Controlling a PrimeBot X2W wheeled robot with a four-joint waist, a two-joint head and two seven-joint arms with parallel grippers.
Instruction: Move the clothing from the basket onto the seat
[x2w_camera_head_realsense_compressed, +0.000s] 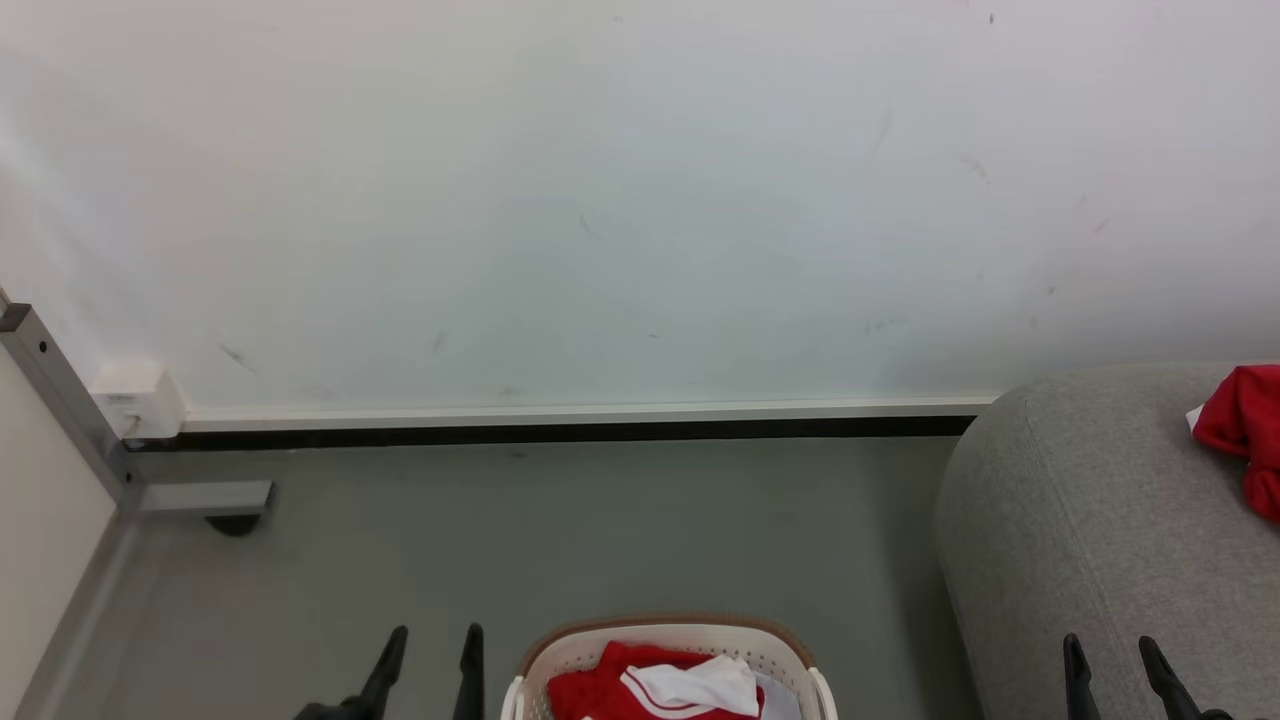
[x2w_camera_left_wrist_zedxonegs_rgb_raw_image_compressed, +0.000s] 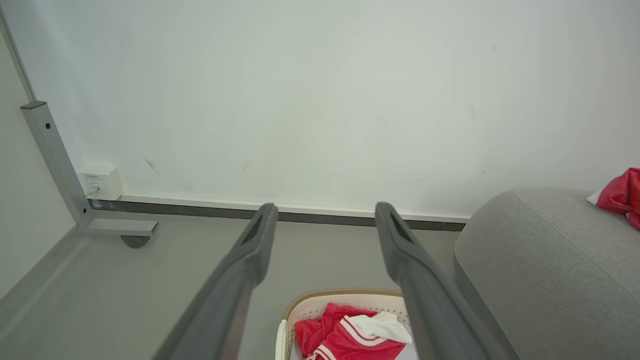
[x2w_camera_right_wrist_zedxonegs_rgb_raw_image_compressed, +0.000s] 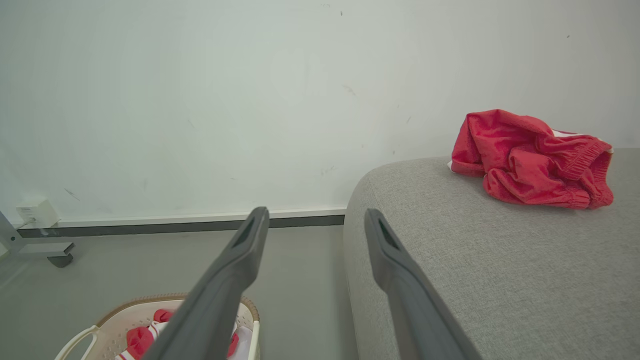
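- I see a pale wall across the back, scuffed in places, with a white and dark skirting strip at its foot.
- The grey floor runs from that strip toward me.
- The seat, light grey and rounded at the corner, stands on my right against the wall.
- The basket sits on the floor at the bottom centre, left of the seat and apart from it. Its wall is cream and perforated, with a brown band on the rim.
- The clothing lies bunched inside the basket, red with a white, red-striped piece on top.
- 1 red garment lies crumpled on top of the seat, near the wall.
- My left gripper hangs over the floor just left of the basket, its 2 fingers spread apart and holding nothing.
- My right gripper is in front of the seat at the lower right, likewise released, with nothing between its fingers.
- A grey metal frame leans in the left corner, its foot on the floor.
- A small white box sits low on the wall beside that frame.
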